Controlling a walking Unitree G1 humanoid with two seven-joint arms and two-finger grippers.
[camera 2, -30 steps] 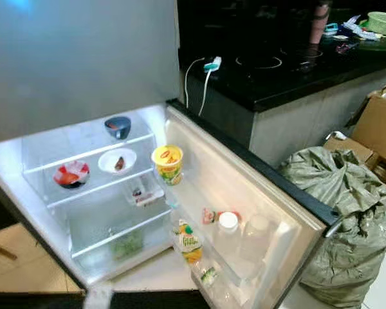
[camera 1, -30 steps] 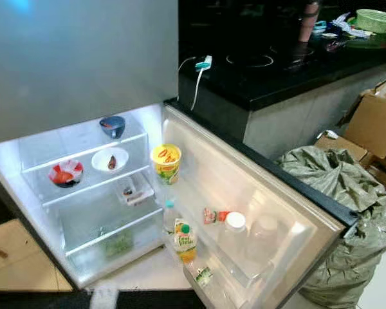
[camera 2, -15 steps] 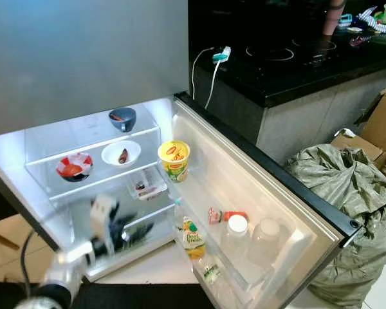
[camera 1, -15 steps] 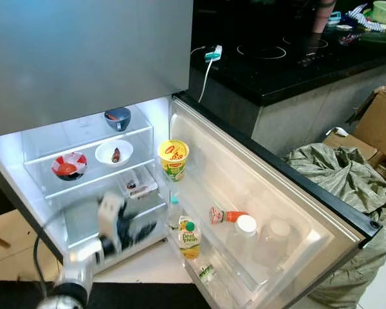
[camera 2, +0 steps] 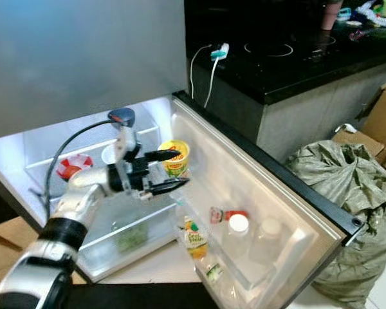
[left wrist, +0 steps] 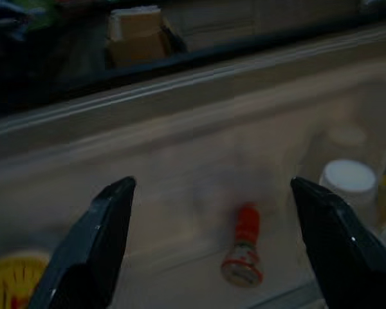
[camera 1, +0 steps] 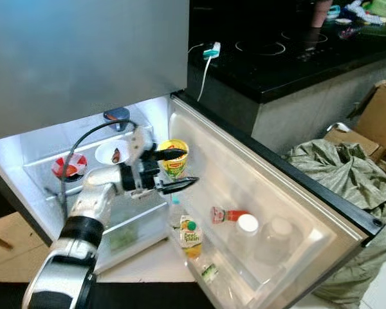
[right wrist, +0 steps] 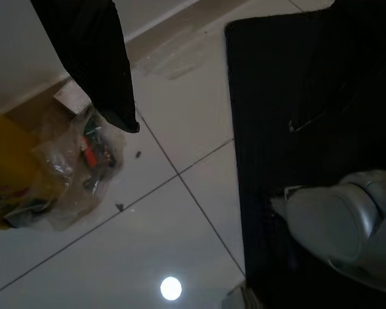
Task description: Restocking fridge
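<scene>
Silver left arm [camera 1: 93, 205], black cable, long black jaws.

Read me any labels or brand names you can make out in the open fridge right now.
"peel fresh": on the juice bottle in the door rack; small, my best reading.
Yellow cup: red logo, too blurred to read.
Red-capped bottle lying in the door: label unreadable.
White-lidded jar: no text visible.
The open left claw hovers by the cup.
</scene>
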